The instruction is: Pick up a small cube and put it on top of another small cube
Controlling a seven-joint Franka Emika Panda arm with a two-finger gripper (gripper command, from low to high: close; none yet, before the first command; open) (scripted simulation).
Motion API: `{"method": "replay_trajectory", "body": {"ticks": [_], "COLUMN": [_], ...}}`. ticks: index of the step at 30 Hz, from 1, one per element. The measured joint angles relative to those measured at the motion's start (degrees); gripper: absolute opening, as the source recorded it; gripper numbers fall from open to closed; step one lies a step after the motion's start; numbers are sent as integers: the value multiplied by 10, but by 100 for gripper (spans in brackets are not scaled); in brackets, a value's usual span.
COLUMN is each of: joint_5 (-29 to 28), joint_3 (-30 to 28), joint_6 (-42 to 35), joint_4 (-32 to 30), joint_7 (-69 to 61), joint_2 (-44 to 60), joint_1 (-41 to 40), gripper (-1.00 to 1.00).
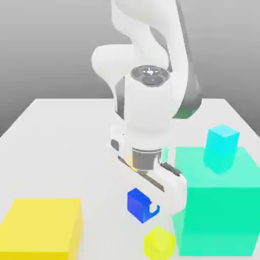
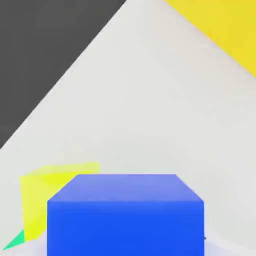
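With my end effector closed on the blue cube, well in from the far edge of the tabletop, I judge it light and stiff, perhaps slippery, best gripped squarely at mid-height on opposite faces.

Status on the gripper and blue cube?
Gripper at the small blue cube, clamped on it. Small yellow cube close beside. Cyan cube on top of the big green block, off to the exterior view's right.
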Motion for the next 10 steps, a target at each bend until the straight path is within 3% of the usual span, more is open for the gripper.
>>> {"method": "replay_trajectory", "body": {"ticks": [6,7,10], "joint_5": [-24,-27,-27], "joint_3": [-8,-10,-10], "joint_6": [67,77,77], "joint_4": [25,26,26], "joint_7": [34,37,37], "joint_2": [90,100,100], "joint_1": [14,16,16], "gripper": [-100,100,100]}}
